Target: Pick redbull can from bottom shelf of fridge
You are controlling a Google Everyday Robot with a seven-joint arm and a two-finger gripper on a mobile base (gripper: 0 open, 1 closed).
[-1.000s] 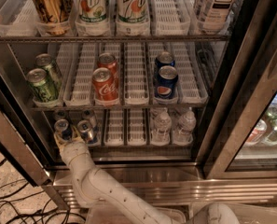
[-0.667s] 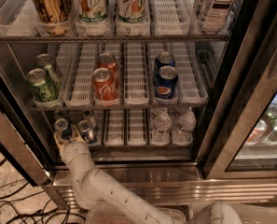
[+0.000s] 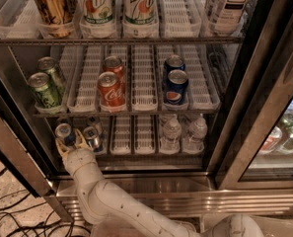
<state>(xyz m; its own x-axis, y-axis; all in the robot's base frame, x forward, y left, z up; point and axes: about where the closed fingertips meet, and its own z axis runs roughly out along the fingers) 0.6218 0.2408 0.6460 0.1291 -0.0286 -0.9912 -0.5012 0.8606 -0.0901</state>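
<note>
Two slim redbull cans stand at the left end of the bottom shelf (image 3: 136, 149) of the fridge (image 3: 235, 132), with two more behind them. The left can (image 3: 63, 131) is nearest me and the right can (image 3: 91, 136) stands beside it. My gripper (image 3: 70, 141) reaches up from my white arm (image 3: 101, 196) into that shelf and sits right at the left can, between the two cans' fronts. The lower body of the left can is hidden by the gripper.
Two water bottles (image 3: 171, 131) stand on the bottom shelf at the right. The middle shelf holds green cans (image 3: 43, 89), Coke cans (image 3: 110, 89) and Pepsi cans (image 3: 176, 85). The top shelf holds 7UP bottles (image 3: 97, 4). The open door frame (image 3: 18, 157) is at the left, with cables (image 3: 8, 216) on the floor.
</note>
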